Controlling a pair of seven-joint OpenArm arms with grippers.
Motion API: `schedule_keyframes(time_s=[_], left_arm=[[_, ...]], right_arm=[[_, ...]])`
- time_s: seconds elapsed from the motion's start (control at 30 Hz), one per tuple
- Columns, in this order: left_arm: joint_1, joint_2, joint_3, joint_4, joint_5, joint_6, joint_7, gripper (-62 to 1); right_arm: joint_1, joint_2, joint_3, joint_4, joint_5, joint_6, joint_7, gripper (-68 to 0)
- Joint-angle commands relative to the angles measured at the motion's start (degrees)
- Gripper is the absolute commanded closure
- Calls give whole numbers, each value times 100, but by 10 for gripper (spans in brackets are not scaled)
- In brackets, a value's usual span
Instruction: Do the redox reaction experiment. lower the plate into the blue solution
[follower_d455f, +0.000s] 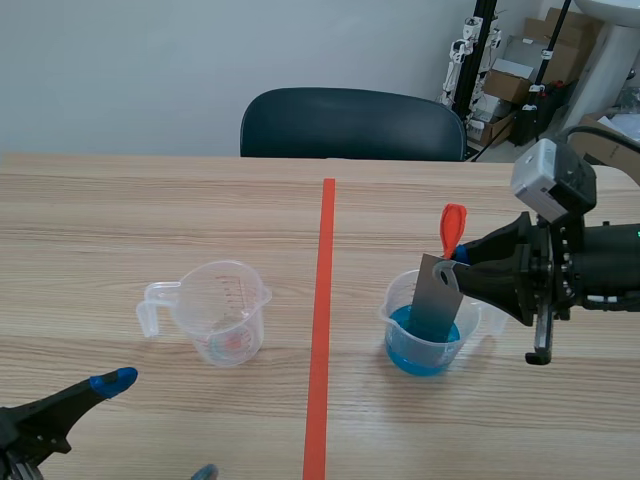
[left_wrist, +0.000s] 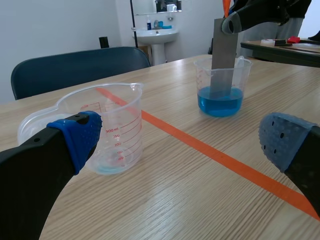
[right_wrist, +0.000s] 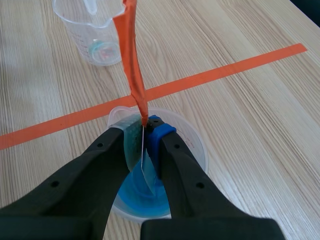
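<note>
A grey metal plate (follower_d455f: 437, 296) with an orange tag (follower_d455f: 452, 228) at its top hangs upright inside a clear beaker (follower_d455f: 425, 322) holding blue solution (follower_d455f: 421, 350); its lower end is down in the liquid. My right gripper (follower_d455f: 462, 262) is shut on the plate's top edge, right above the beaker. In the right wrist view the plate (right_wrist: 148, 176) shows edge-on between the fingers, the tag (right_wrist: 131, 55) rising ahead. In the left wrist view the plate (left_wrist: 223, 55) stands in the beaker (left_wrist: 222, 85). My left gripper (left_wrist: 175, 145) is open, low at the near left.
An empty clear measuring jug (follower_d455f: 215, 312) with red markings stands left of the orange tape line (follower_d455f: 322, 330); it sits close ahead of my left gripper's fingers (left_wrist: 80, 135). A dark chair (follower_d455f: 350, 124) stands beyond the table's far edge.
</note>
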Motion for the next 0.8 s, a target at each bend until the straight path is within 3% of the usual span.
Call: schedule_keyframes(time_s=[0.0, 0.77], left_arm=[[2, -20, 13, 105, 9, 4, -260, -623], [-111, -20, 461, 107, 46, -101, -260, -623]], right_arm=[[7, 94, 59, 72, 35, 72, 0, -6], [4, 96, 59, 72, 35, 72, -31, -6]])
